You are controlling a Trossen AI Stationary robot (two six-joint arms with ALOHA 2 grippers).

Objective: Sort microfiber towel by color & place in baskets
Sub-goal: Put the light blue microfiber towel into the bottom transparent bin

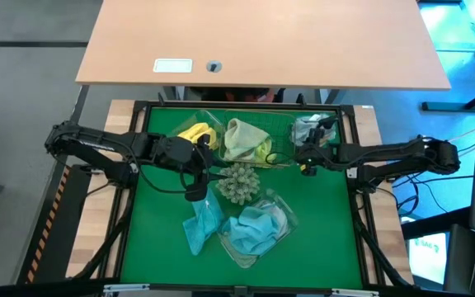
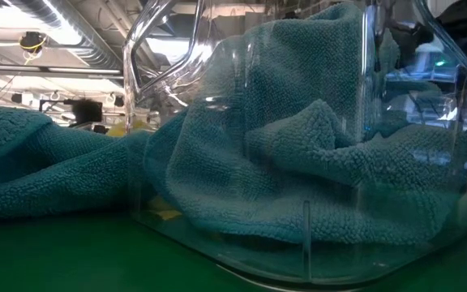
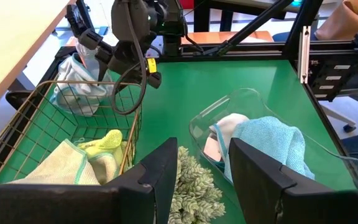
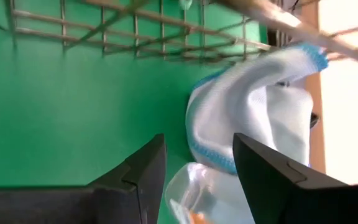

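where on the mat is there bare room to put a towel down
Bare green mat lies right of the clear tub holding blue towels, below the right hand. Another patch sits left of the loose blue towel. It is crowded along the far edge: wire basket, yellow towel, spiky ball by the left hand.

- Left arm (image 1: pixel 105 147): dark, jointed segments, black cable looping beside its gripper.
- Right arm (image 1: pixel 394 155): same dark build, small yellow mark near the wire basket (image 1: pixel 275 136).
- Left gripper (image 3: pixel 201 177): two broad, flat black fingers.
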